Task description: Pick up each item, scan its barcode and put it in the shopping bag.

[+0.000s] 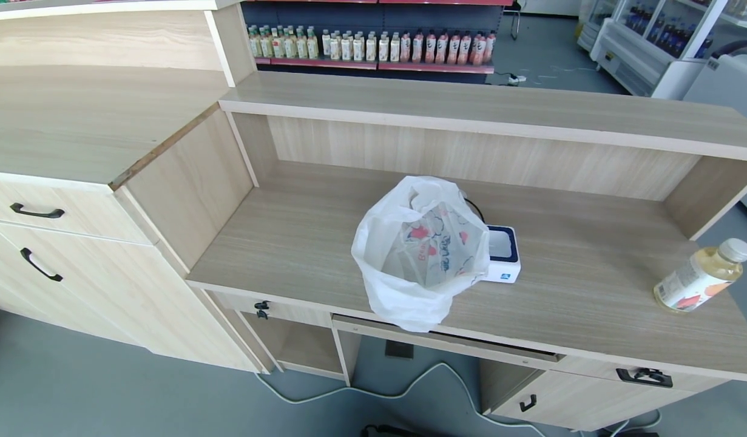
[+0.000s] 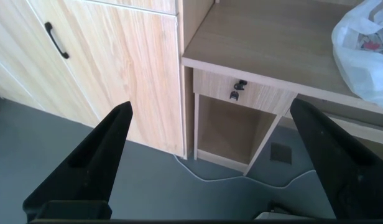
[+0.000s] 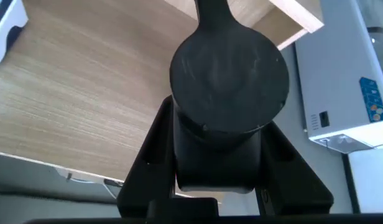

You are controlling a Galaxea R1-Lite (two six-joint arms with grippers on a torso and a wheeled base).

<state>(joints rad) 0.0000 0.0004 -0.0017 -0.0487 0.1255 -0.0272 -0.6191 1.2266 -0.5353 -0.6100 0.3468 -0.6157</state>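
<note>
In front of the counter, the left gripper [image 2: 211, 106] hangs wide apart and empty. A dark round bulk is at the right gripper [image 3: 219, 149], which seems to hold it. The bag [image 1: 409, 255] gapes at the front edge, with the scanner [image 1: 502, 254] touching its right side. The bottle [image 1: 703, 276] stands upright at the right end, well apart. Pickup has begun. The next move is a right-arm carry of the held item, unobstructed. Drink shelves [image 1: 373, 48] stand beyond.

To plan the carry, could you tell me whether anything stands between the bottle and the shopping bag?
Only the white scanner box, set against the side of the bag that faces the bottle. Nothing else lies on the counter between them, and the bag is open at the top.
</note>
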